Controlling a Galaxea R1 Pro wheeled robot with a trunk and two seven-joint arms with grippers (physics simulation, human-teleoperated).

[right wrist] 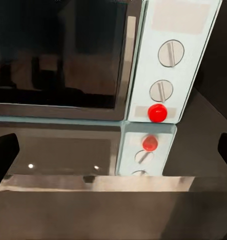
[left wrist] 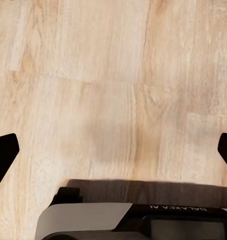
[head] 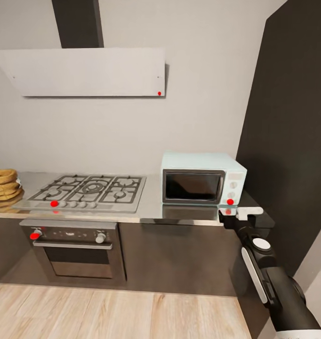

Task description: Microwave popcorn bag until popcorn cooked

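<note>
The pale-blue microwave [head: 203, 181] stands on the steel countertop [head: 151, 207] at the right, its dark glass door [right wrist: 58, 55] shut. Its white side panel carries two knobs [right wrist: 170, 53] and a round red light [right wrist: 157, 113]. My right gripper [head: 238, 214] hovers open at the counter's front edge, just in front of that panel and below the red light, with nothing between its fingers. The tan ringed popcorn bag [head: 3, 184] sits at the far left of the counter, partly cut off by the picture's edge. My left gripper [left wrist: 113, 150] hangs open over the wood floor [left wrist: 113, 75].
A gas hob [head: 87, 189] lies in the counter between bag and microwave, with a steel-fronted oven [head: 76, 249] beneath it. A grey hood [head: 85, 71] hangs on the wall above. A tall black cabinet [head: 292, 141] rises right of the microwave.
</note>
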